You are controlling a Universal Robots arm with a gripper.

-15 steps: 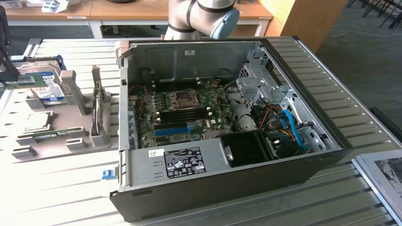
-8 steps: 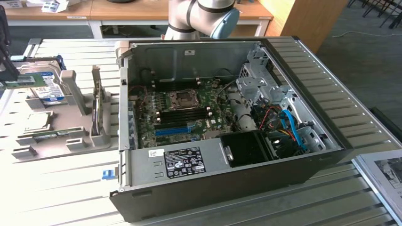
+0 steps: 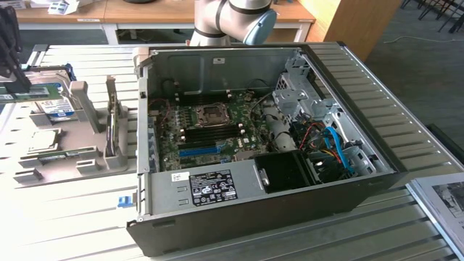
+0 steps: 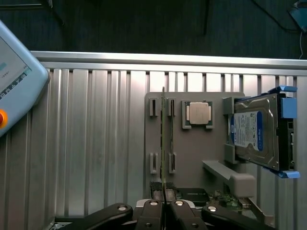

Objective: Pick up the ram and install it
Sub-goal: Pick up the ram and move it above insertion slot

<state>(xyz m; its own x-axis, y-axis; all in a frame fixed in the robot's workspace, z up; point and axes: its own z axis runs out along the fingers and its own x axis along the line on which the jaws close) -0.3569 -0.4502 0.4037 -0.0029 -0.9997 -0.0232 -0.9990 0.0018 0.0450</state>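
holder (image 3: pixel 65 163) at exterior view's left of case (image 3: pixel 254 215) | drive (image 4: pixel 254 134) (on edge) on holder | ram (image 4: pixel 163 134) in gripper (image 4: pixel 164 208)

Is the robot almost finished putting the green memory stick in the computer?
Not yet. Done: the gripper is shut on the ram, which shows edge-on between its fingers. In hand: the ram is over the gray parts tray, which also holds the hard drive, off to the side of the open computer. Left: the ram is not in the computer yet.
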